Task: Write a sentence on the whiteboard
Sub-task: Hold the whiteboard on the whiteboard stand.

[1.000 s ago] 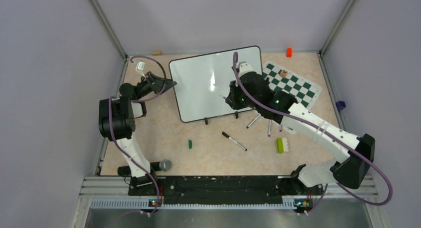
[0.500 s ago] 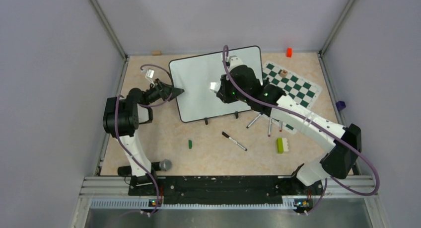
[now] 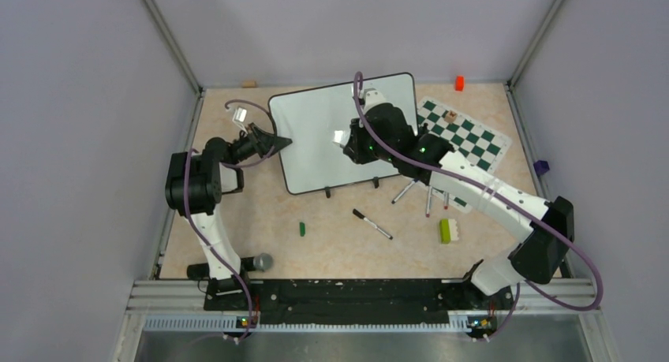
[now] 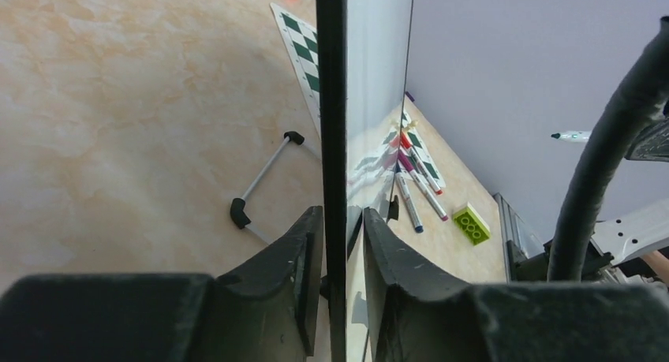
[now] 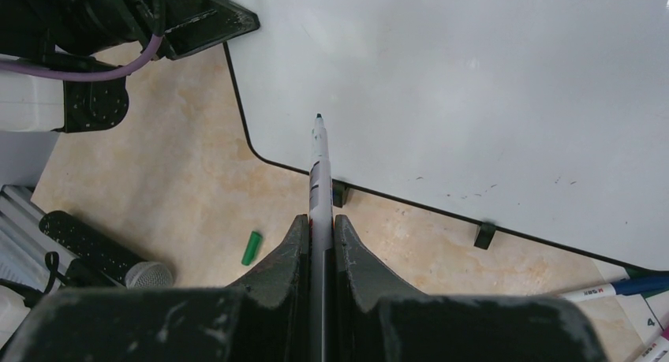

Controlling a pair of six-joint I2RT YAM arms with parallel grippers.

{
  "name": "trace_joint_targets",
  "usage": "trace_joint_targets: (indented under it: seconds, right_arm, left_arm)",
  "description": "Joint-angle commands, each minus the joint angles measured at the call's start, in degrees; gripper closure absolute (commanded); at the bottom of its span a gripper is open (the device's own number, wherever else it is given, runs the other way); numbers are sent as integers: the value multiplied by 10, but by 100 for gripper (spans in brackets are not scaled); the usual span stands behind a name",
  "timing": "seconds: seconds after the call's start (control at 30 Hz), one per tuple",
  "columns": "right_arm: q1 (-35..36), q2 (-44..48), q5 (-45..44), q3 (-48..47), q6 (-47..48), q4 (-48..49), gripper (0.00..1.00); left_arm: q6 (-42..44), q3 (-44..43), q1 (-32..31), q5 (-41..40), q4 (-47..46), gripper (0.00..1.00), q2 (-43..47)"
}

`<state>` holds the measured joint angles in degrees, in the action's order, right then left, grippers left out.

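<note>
Whiteboard (image 4: 332, 78) rim in left gripper (image 4: 341, 220) (clamped)

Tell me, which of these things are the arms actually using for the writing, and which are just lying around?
In use: whiteboard, clamped at its edge by the left gripper; green-tipped marker in the right gripper.

Lying about: chess mat, loose markers, green cap, lime brick, orange block, microphone.

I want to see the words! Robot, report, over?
Left fingers shut on whiteboard edge. Right fingers shut on marker, green tip over it. No writing yet. Nothing in the way.
</note>
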<state>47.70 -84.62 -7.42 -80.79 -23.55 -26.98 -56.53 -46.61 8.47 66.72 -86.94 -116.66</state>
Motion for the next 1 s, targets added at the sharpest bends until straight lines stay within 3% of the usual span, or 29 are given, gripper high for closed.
trace_joint_targets:
  seconds: [0.0, 0.03, 0.13, 0.57, 0.97]
  right_arm:
    - [-5, -11, -9, -36, 3, 16, 100]
    - [-5, -16, -12, -42, 3, 15, 100]
    - [-5, -32, -20, -64, -2, 18, 100]
    - [12, -138, -37, -186, 2, 20, 100]
    - [13, -101, -76, -156, 13, 22, 100]
  left_arm:
    - [3, -21, -6, 13, -57, 73, -3]
    - [3, -21, -6, 15, -58, 85, -2]
    - [3, -22, -7, 26, -57, 100, -4]
    - [16, -38, -18, 60, -58, 100, -30]
    - [8, -85, -58, 132, -57, 100, -71]
